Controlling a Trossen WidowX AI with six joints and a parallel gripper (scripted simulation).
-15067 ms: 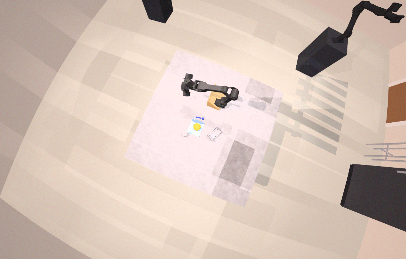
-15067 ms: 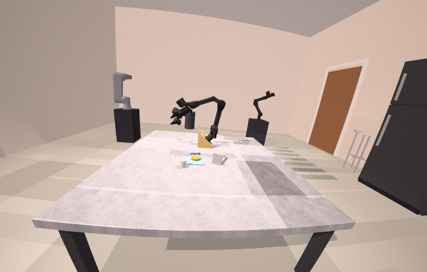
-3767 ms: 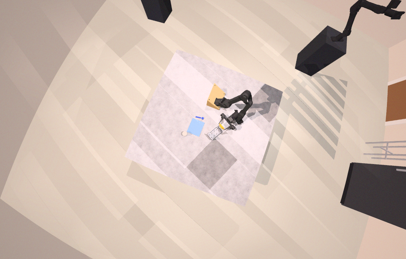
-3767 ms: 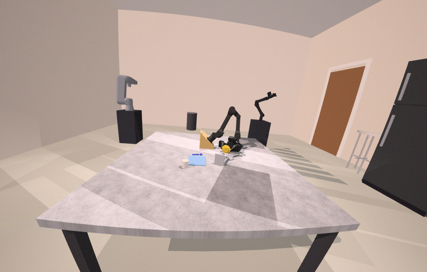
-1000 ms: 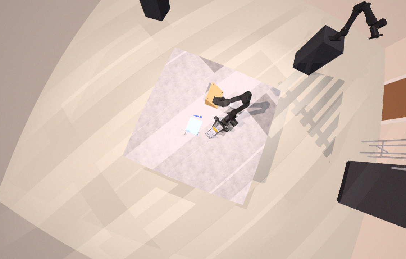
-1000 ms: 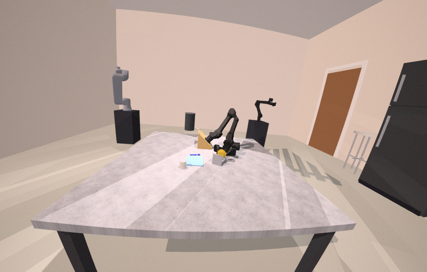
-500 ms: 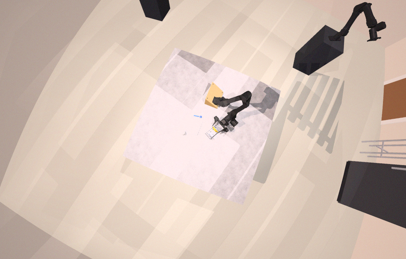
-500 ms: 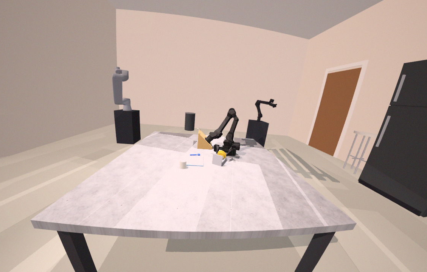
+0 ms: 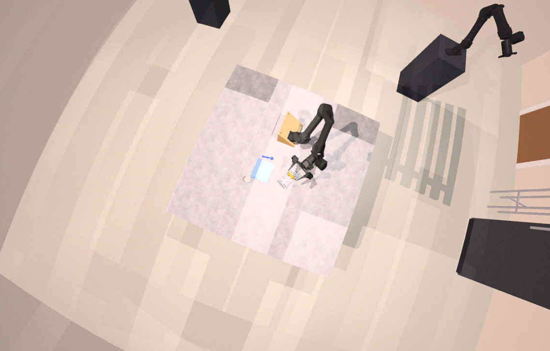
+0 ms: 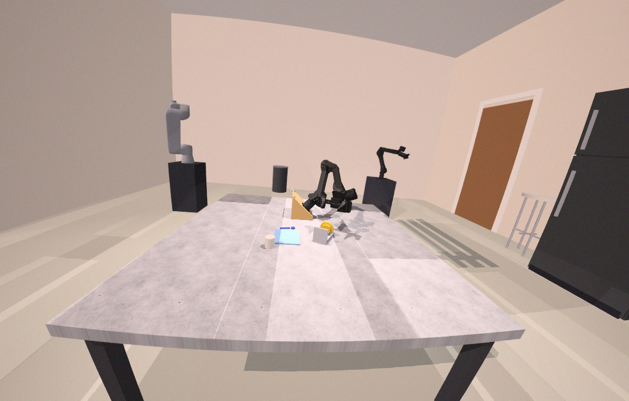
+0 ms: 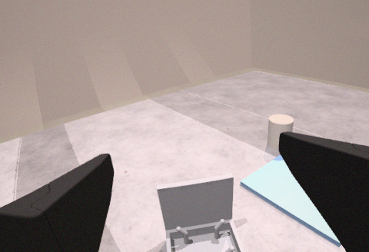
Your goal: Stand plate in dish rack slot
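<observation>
The yellow plate [image 9: 292, 175] [image 10: 326, 228] stands on edge in the dish rack, perhaps leaning a little; the slot it is in cannot be told. The small grey-white dish rack [image 9: 284, 183] [image 10: 320, 235] [image 11: 196, 206] has an end panel and short pegs, with its near part cut off in the wrist view. My gripper [image 9: 294, 172] [image 11: 199, 153] is wide open, with nothing between its fingers in the wrist view. It is above and behind the rack. The plate is out of the wrist view.
A light-blue flat board [image 9: 263, 171] [image 10: 287, 237] [image 11: 284, 190] lies beside the rack, with a beige cylinder [image 9: 247, 179] [image 10: 269, 241] [image 11: 280, 125] at its far side. A small blue utensil [image 9: 266, 157] [image 10: 286, 228] lies near the board. A wooden wedge [image 9: 290, 126] [image 10: 299, 209] stands by the arm's base.
</observation>
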